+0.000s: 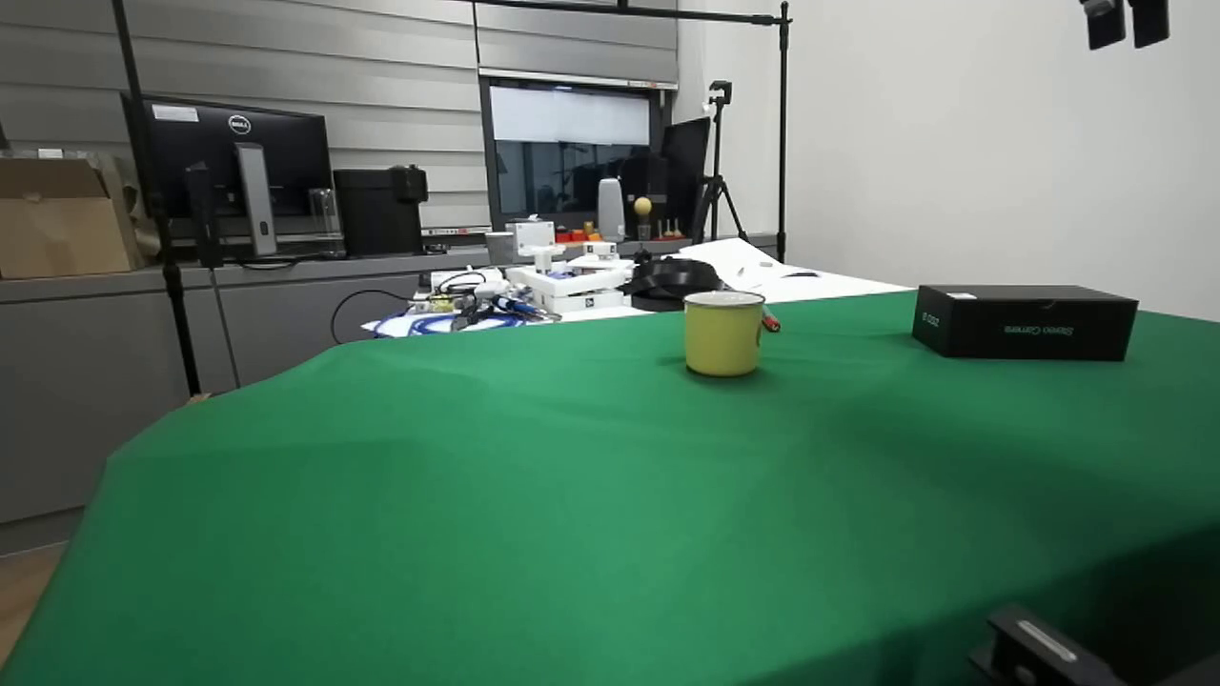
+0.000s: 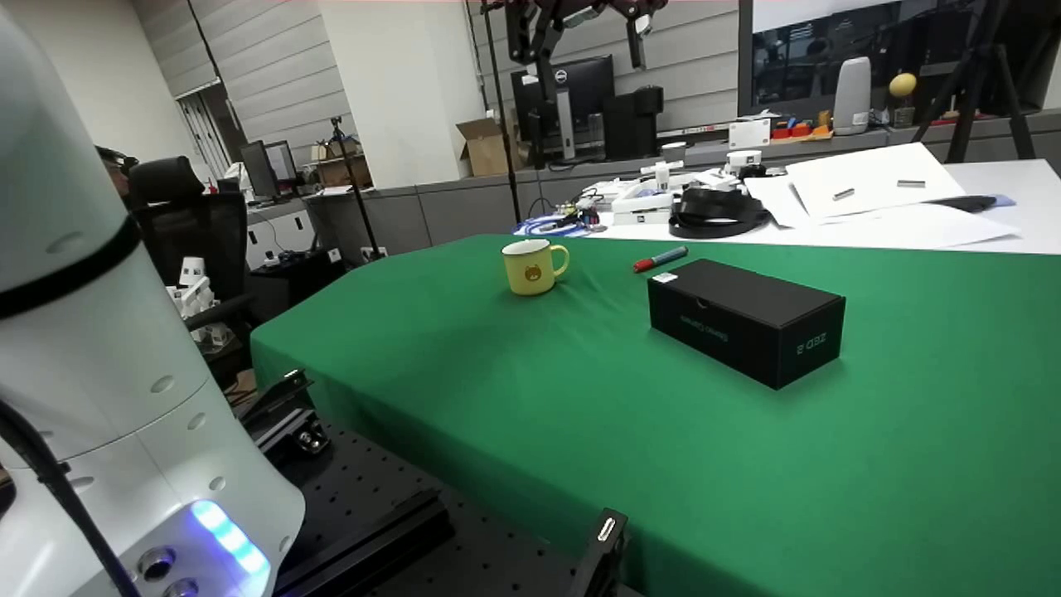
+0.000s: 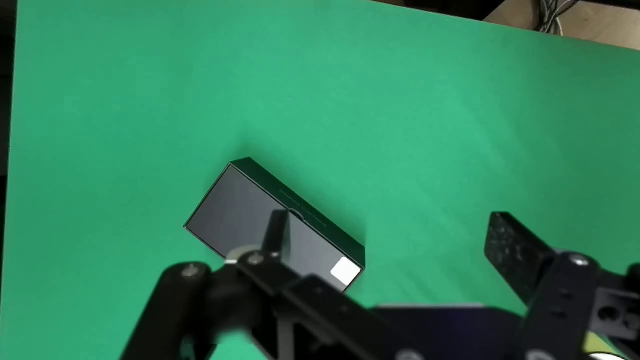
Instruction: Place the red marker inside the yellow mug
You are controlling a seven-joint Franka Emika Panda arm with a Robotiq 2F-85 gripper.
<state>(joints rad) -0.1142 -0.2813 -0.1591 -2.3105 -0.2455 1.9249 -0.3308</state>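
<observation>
The yellow mug (image 2: 524, 269) stands upright on the green cloth, its handle turned towards the marker; it also shows in an exterior view (image 1: 721, 335). A sliver of the mug (image 3: 594, 344) shows at the bottom right of the wrist view. The red marker (image 2: 661, 259), with a red end and a grey-blue barrel, lies flat beside the mug near the cloth's edge. Its red end (image 1: 770, 322) peeks out behind the mug. The marker is not visible in the wrist view. My gripper (image 2: 590, 62) is open and empty, high above the table; its fingers (image 3: 390, 235) are wide apart.
A black box (image 2: 746, 319) lies on the green cloth near the marker, partly under my left finger in the wrist view (image 3: 240, 210). Papers (image 2: 870, 186), black coiled straps (image 2: 718, 214) and white parts (image 2: 642, 203) lie on a white table behind the cloth.
</observation>
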